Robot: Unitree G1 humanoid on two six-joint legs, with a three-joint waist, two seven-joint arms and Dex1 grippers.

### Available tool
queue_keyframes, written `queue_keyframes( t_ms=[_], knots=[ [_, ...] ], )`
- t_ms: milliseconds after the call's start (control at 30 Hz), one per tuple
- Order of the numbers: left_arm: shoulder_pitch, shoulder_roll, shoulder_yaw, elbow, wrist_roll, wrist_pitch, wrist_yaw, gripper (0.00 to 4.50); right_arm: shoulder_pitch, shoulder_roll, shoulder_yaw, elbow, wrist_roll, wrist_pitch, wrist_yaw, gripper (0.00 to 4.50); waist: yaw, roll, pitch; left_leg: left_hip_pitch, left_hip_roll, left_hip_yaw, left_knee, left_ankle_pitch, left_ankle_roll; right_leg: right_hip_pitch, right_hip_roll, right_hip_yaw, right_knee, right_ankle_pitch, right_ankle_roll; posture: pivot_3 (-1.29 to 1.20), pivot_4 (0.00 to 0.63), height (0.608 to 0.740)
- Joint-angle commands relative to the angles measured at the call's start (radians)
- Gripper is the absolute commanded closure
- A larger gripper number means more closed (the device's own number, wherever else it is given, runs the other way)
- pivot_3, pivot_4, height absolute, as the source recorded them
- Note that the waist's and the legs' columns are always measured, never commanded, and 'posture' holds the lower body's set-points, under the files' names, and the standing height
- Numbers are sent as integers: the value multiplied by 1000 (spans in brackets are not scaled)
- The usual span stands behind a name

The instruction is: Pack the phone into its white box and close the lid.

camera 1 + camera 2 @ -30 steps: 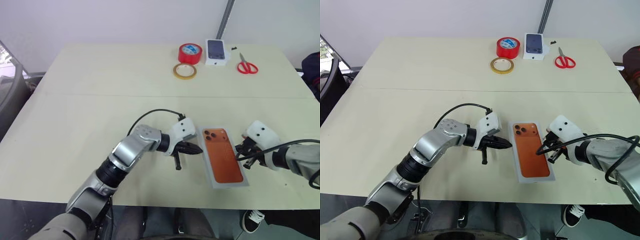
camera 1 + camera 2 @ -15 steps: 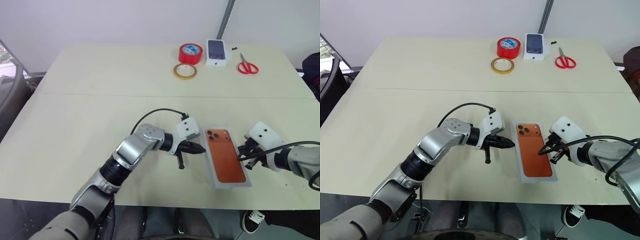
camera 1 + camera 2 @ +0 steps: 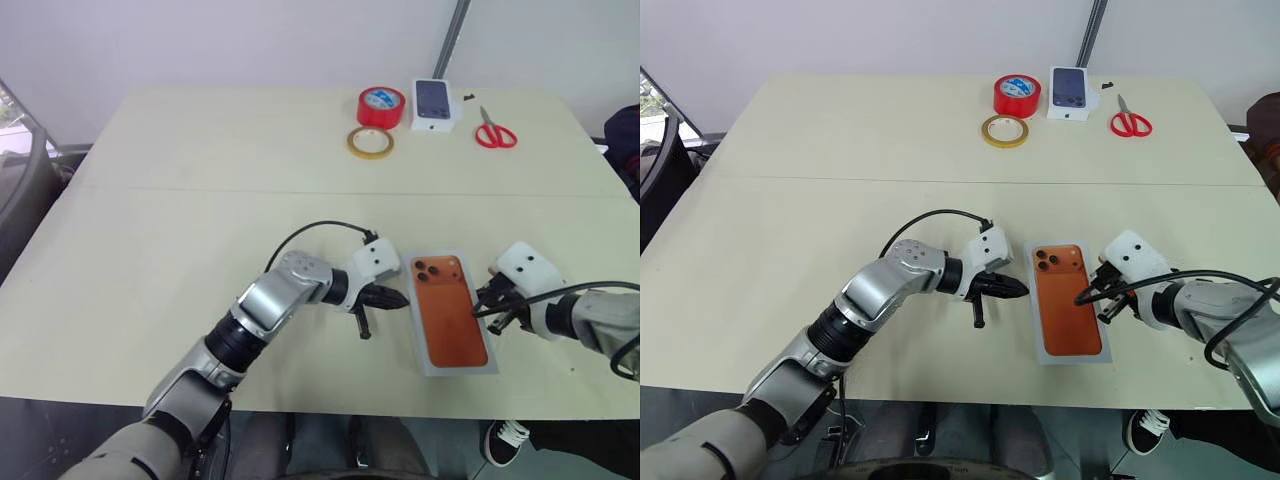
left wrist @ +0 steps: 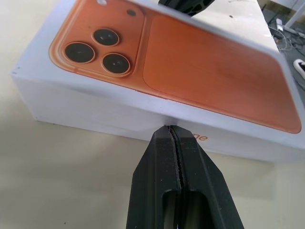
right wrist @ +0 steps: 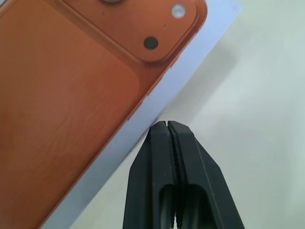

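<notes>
You've got the white box (image 4: pixel 95 107) lying closed, with a picture of the phone's back on its lid, close to the table's (image 3: pixel 200 200) near edge, right of middle. Lens cluster is at the far left corner. A thin white rim shows all round it. The box floor is hidden under the lid, so you can't tell if the phone is inside.

Your left gripper (image 3: pixel 1020 291) is fully closed and holds nothing, with its tips against the box's left long wall. Orange lettering on that wall is half hidden behind the fingers (image 4: pixel 157 162) and can't be read.

Your right gripper (image 3: pixel 1083 298) is also pinched closed and empty, its tips at the box's right long edge. Touching or just beside, hard to say.

Along the far edge are a red tape roll (image 3: pixel 381 105), a yellowish tape ring (image 3: pixel 370 142), a small white box with a dark phone picture (image 3: pixel 434 103) and red scissors (image 3: pixel 495 132). All are well apart from the grippers.
</notes>
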State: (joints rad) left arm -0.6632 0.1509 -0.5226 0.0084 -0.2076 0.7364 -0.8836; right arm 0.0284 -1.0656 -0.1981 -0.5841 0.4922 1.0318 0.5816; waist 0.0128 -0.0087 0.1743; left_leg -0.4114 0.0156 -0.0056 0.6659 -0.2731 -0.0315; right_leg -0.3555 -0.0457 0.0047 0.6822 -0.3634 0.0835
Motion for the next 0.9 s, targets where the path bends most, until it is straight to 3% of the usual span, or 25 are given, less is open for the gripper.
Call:
queue_keyframes(
  t_ms=[33,300,567,900],
  knots=[
    [-12,-31,20,-14,-14,-12,12,4500,-3,10,-6,-8,-16,-14,7,4440,0,0,0,0,0,0,0,0,0,0,0,0,0,0,0,0,150,740],
    [-2,-19,27,-28,-18,-5,16,4500,10,-1,-35,4,-55,-30,20,4440,0,0,0,0,0,0,0,0,0,0,0,0,0,0,0,0,150,740],
    [-38,-32,188,-12,-95,20,55,4500,82,-30,-209,-39,-26,-76,160,4440,1,0,0,0,0,0,0,0,0,0,0,0,0,0,0,0,150,740],
    [-132,-139,92,222,32,-80,119,4500,205,33,-211,-191,57,-42,216,4440,-1,0,0,1,-1,0,0,0,0,1,1,0,0,0,0,0,150,740]
  ],
)
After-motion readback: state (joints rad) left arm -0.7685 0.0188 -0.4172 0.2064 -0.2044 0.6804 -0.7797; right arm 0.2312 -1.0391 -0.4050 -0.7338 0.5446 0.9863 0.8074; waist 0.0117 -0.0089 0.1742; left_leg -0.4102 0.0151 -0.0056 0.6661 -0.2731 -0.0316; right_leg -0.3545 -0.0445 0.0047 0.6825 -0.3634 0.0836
